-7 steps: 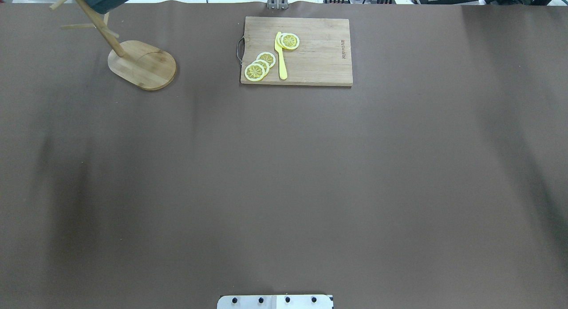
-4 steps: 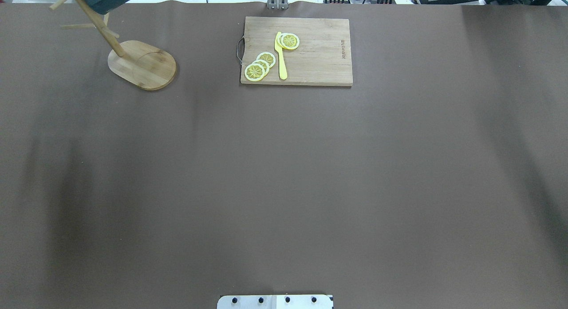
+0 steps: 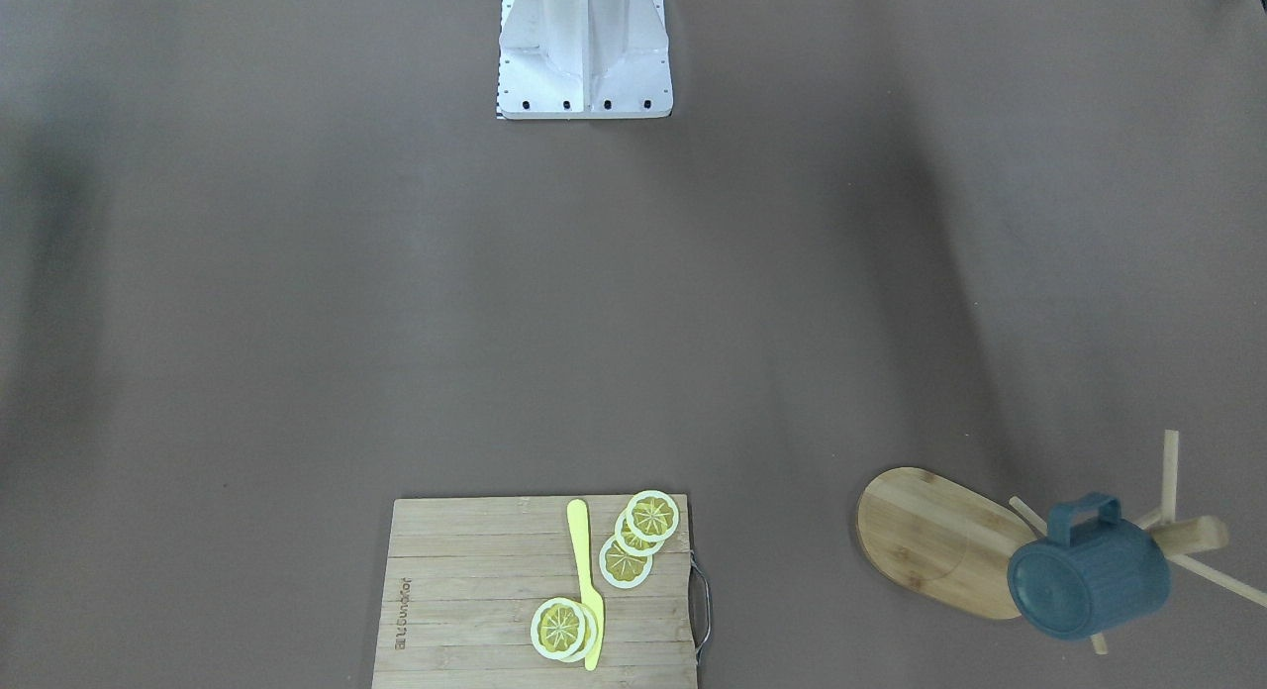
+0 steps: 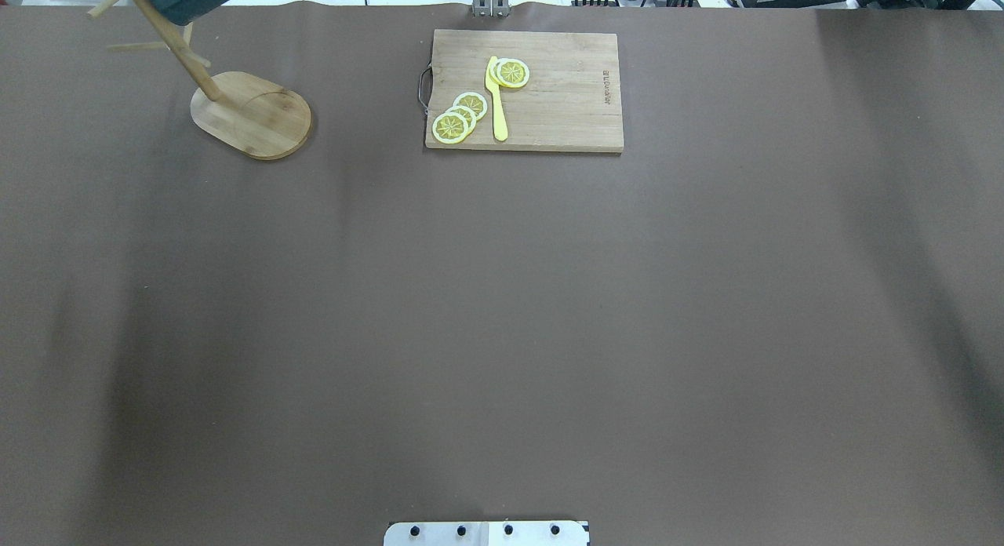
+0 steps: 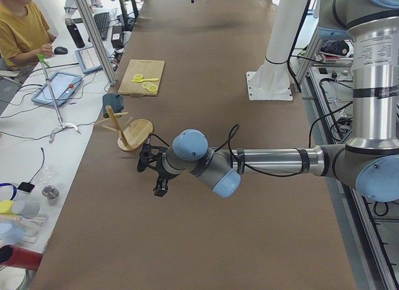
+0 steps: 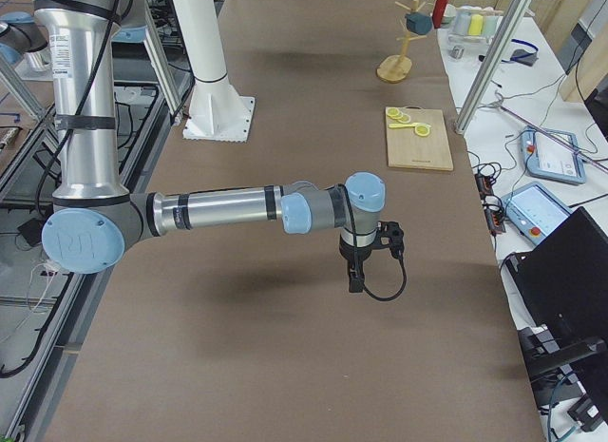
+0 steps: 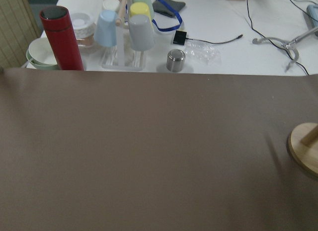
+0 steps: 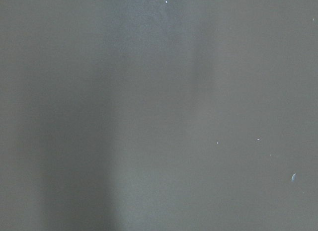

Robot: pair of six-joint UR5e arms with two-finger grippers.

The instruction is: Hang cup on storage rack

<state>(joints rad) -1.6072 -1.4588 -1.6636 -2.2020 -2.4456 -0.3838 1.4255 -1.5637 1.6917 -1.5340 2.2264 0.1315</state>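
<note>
Cup hangs on a peg of the storage rack, at the far left corner of the table. We see the left gripper and the right gripper only from the side, well apart from the cup, and their fingers are wide open.

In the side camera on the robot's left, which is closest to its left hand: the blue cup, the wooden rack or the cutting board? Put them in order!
1. storage rack: its base sits just beyond the left hand.
2. cup: hanging high on the rack, a bit farther.
3. cutting board: farthest, well past the rack.
</note>
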